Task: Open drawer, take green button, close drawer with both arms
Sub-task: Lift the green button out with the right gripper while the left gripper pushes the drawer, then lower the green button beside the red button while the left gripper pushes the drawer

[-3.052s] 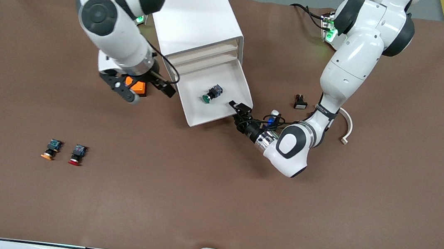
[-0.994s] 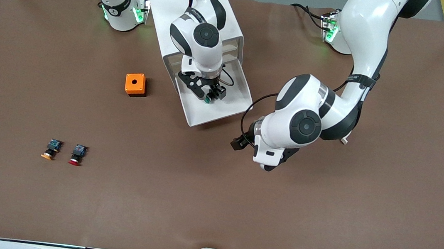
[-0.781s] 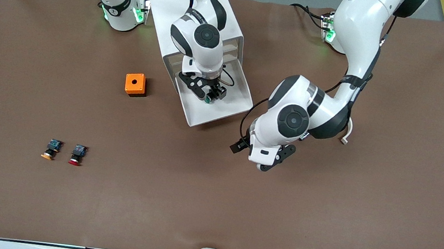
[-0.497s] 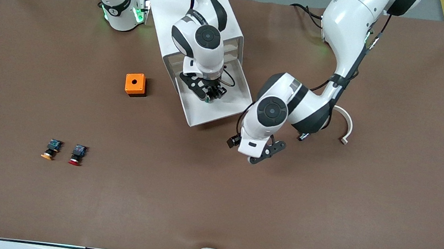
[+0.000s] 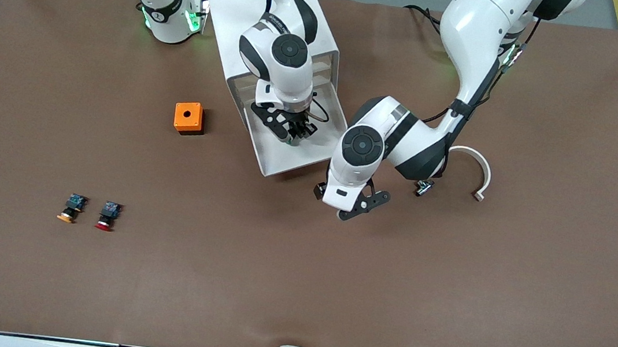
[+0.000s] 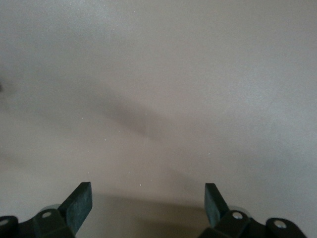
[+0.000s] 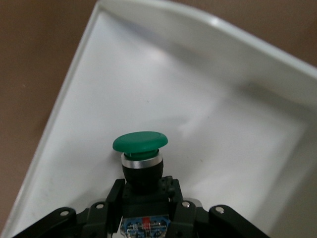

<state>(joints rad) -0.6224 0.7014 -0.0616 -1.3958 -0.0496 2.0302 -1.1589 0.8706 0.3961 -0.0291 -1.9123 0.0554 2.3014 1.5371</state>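
The drawer [image 5: 297, 137] stands pulled out of the white cabinet [image 5: 271, 23], its tray open toward the front camera. Since a second ago the right gripper [image 5: 292, 132] has moved down into the tray, and the right wrist view shows its jaws closed on the black body of the button [image 7: 141, 158], green cap pointing away from the wrist, the button still within the tray walls. Over the same second the left gripper [image 5: 353, 205] has turned and shifted a little from the drawer's front edge to a position over bare counter just off the drawer's front corner; its jaws are spread wide and hold nothing, as the left wrist view confirms. Judgement: the opening step is complete, the grasp appears made, the lift-out is not yet done, and the left arm looks staged to push the drawer shut afterwards. Unrelated items: an orange box [image 5: 188, 118], an orange-capped pushbutton [image 5: 70, 208] and a red-capped pushbutton [image 5: 106, 215]. No brand, label or writing can be read on any item.
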